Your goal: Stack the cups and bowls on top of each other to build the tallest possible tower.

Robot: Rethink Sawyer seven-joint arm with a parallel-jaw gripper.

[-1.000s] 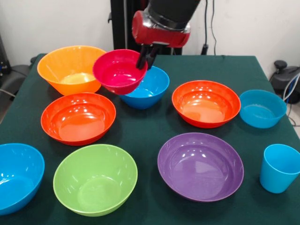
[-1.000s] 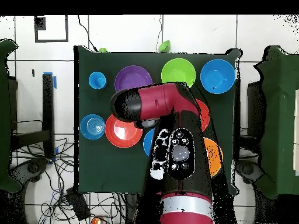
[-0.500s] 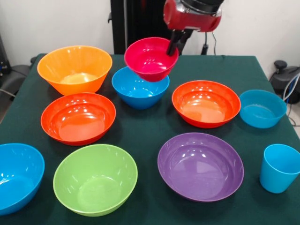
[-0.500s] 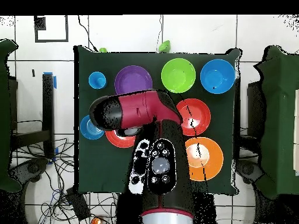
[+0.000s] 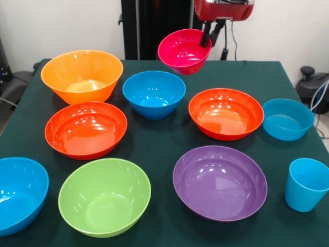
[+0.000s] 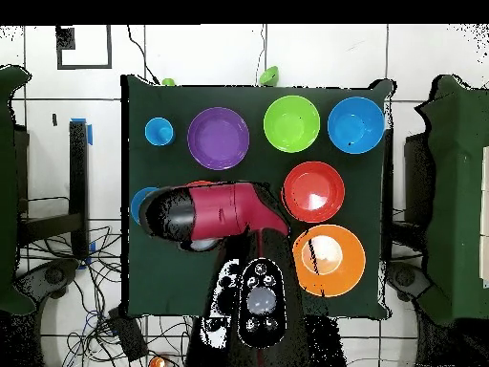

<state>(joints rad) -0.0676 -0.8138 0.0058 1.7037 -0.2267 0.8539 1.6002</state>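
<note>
We are looking at the green table [image 5: 154, 149] first, because it is the biggest thing; it is carrying lots of bowls, and none of them are sitting inside each other yet, so we are still at the very start of our tower.

The big yellow-orange bowl [image 5: 81, 74] is sitting at the far left in the front view; just in front of it the red-orange bowl [image 5: 86, 128] is resting; the purple bowl [image 5: 220, 181] and the lime green bowl [image 5: 104, 195] are waiting near the front edge, with a big blue bowl [image 5: 20, 193] at the left corner; another red-orange bowl [image 5: 226, 112] and a middle blue bowl [image 5: 153, 93] are sitting in the middle row; the pale-blue small bowl [image 5: 288, 118] is resting at the right, and the light-blue cup [image 5: 307, 183] is standing upright near the front right corner.

Now the small magenta bowl [image 5: 184, 50]; our claw [image 5: 212, 35] is pinching its rim tight and holding it up in the air, tilted. A second ago it was hanging high up between the yellow-orange bowl and the middle blue bowl; now we are carrying it further to the right, past the blue bowl. So we think we are taking it toward the right side of the table, maybe to the second red-orange bowl or the pale-blue small bowl; we cannot tell which one yet.
</note>
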